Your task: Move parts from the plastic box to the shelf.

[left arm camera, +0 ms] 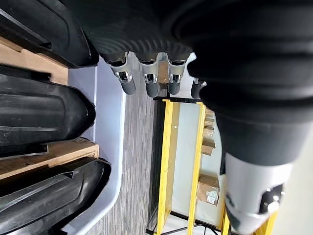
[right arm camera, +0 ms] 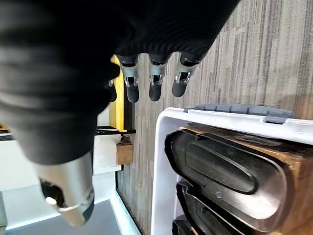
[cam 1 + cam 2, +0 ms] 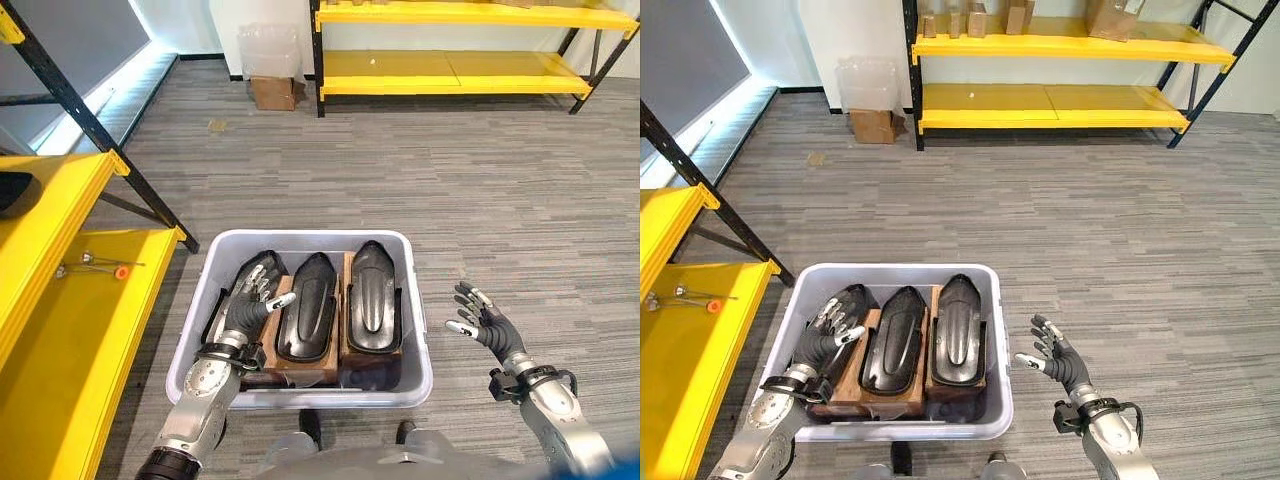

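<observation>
A pale plastic box [image 3: 300, 238] stands on the floor and holds three black oblong parts on cardboard boxes. My left hand [image 3: 248, 305] hovers above the box, over the leftmost part [image 3: 262, 265]. Its fingers [image 1: 151, 83] are straight and hold nothing. The middle part [image 3: 310, 305] and the right part [image 3: 373, 295] lie untouched. My right hand [image 3: 492, 325] hovers outside the box, to the right of its wall. It is open, with fingers [image 2: 155, 83] spread and the palm turned toward the box. The yellow shelf [image 3: 70, 330] runs along the left of the box.
A small metal tool with an orange tip [image 3: 100, 265] lies on the left shelf's lower board. A black slanted brace [image 3: 110, 150] stands by that shelf. Across the grey carpet are another yellow shelf [image 3: 450, 70] and a cardboard box [image 3: 273, 92].
</observation>
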Robot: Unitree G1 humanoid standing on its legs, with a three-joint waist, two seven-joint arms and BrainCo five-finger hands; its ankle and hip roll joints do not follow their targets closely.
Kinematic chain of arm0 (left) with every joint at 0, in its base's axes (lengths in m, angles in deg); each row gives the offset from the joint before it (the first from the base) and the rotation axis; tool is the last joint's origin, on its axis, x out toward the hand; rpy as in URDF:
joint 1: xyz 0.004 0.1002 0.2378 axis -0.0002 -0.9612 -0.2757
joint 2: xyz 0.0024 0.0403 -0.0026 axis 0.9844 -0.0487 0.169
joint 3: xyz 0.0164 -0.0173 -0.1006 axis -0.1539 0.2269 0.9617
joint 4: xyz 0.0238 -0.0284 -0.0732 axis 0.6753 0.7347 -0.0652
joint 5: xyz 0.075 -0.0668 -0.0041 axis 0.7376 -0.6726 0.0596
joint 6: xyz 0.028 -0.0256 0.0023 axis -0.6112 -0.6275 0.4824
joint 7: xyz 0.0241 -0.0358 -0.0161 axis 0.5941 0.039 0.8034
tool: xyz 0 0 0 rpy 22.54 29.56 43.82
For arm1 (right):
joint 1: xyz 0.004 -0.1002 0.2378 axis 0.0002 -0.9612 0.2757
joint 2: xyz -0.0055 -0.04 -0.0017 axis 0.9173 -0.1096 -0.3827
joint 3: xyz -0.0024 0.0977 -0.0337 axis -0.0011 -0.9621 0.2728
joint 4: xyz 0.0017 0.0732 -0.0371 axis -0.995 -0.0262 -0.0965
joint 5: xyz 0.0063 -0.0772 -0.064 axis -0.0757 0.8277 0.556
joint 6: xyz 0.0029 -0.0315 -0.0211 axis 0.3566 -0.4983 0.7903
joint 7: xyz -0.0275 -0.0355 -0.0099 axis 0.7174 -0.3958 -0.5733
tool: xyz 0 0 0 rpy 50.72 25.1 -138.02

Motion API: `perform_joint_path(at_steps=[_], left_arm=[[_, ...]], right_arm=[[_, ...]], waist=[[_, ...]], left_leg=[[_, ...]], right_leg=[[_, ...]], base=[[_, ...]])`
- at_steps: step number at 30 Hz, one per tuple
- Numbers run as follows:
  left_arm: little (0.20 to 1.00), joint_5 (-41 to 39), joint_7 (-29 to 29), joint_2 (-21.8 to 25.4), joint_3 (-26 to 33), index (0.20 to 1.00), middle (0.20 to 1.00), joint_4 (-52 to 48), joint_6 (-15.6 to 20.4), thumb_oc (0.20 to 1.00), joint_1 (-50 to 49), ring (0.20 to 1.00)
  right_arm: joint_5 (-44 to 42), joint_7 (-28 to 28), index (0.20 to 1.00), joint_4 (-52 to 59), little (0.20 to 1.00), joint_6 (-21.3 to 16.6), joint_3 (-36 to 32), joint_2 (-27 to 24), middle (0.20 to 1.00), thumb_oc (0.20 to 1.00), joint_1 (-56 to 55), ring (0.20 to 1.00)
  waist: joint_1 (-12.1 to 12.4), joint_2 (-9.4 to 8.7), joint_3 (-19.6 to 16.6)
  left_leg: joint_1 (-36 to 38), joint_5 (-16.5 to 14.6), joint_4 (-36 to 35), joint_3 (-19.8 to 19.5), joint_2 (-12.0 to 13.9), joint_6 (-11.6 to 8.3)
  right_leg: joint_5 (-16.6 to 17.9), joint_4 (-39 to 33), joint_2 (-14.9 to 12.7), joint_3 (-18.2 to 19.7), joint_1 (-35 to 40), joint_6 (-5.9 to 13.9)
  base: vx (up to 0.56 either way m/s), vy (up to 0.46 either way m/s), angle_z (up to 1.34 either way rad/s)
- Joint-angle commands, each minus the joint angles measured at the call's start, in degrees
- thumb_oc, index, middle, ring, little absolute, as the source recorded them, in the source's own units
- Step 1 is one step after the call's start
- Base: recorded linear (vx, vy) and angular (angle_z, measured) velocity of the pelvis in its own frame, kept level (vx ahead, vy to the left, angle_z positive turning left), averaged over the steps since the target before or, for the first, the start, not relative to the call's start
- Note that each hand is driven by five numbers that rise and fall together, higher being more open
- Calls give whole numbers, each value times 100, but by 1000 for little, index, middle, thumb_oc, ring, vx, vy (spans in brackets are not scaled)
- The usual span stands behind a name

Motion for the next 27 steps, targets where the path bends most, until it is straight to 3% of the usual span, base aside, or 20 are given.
perform_joint_path(at_steps=[1,18,27], left_arm=[[1000,-202,-9,125,213,1000,1000,-493,335,1000,129,1000],[1000,-163,-49,68,171,1000,1000,-449,298,1000,141,1000],[1000,-241,6,94,109,1000,1000,-473,336,1000,244,1000]], right_arm=[[36,9,1000,167,1000,-259,33,87,1000,1000,257,1000],[47,5,1000,228,1000,-268,96,109,1000,1000,302,1000],[184,168,1000,194,1000,-332,436,189,1000,1000,890,1000]], waist=[[72,-239,48],[13,-125,6],[128,-77,163]], left_leg=[[284,-337,352,176,608,-460],[401,-268,155,195,607,-469],[192,-248,159,141,545,-451]], right_leg=[[914,-376,-553,141,-74,392],[904,-352,-543,91,-65,386],[957,-381,-636,46,-217,425]], base=[[0,0,0],[0,0,0],[-4,3,1]])
